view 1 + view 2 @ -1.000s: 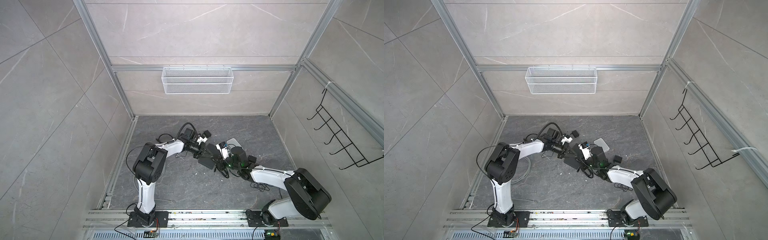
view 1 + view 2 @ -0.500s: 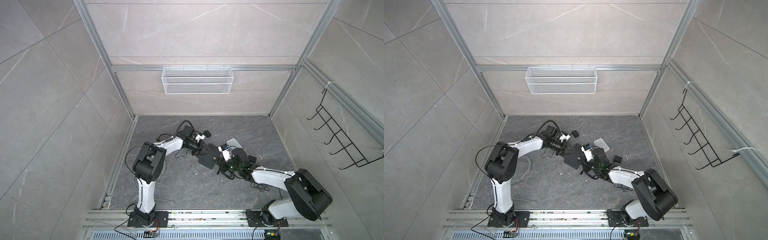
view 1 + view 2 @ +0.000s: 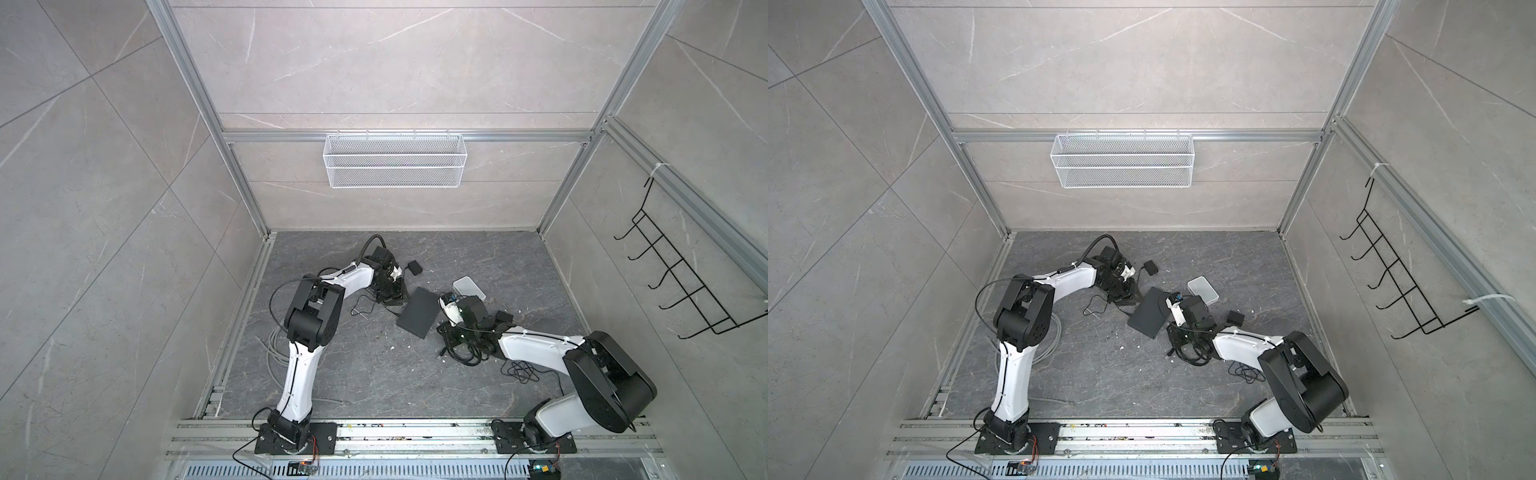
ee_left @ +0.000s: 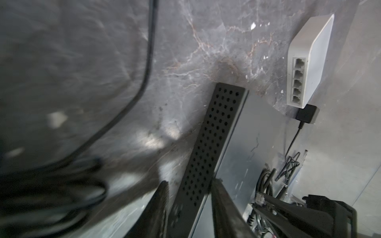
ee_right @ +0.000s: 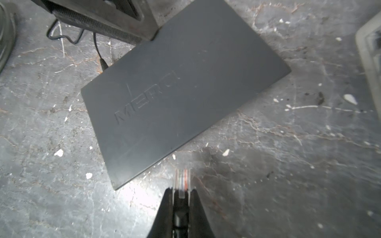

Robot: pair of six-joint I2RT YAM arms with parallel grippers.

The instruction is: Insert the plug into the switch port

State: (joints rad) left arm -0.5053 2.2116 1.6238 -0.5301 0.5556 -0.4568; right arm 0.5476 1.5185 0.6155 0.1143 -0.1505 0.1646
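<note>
A flat black switch (image 3: 417,316) (image 3: 1149,318) lies on the grey floor; its top (image 5: 181,88) carries raised lettering, and none of its ports show. My left gripper (image 4: 188,182) (image 3: 395,297) is open and straddles the switch's perforated side (image 4: 208,144), with a small gap at one finger. My right gripper (image 5: 181,188) (image 3: 446,332) is shut on a clear plug (image 5: 182,179), which hangs over bare floor just off the switch's near corner. A white switch (image 4: 309,61) (image 3: 468,289) lies beyond, its row of several ports in view.
A black power adapter (image 3: 414,268) lies behind the left gripper, another (image 3: 503,329) beside the right arm. Coiled black cable (image 3: 465,353) sits under the right wrist and grey cable (image 3: 274,353) by the left rail. A wire basket (image 3: 394,160) hangs on the back wall.
The left jaws have opened and now stand either side of the black switch's edge. The right gripper has shifted slightly, still shut on the plug.
</note>
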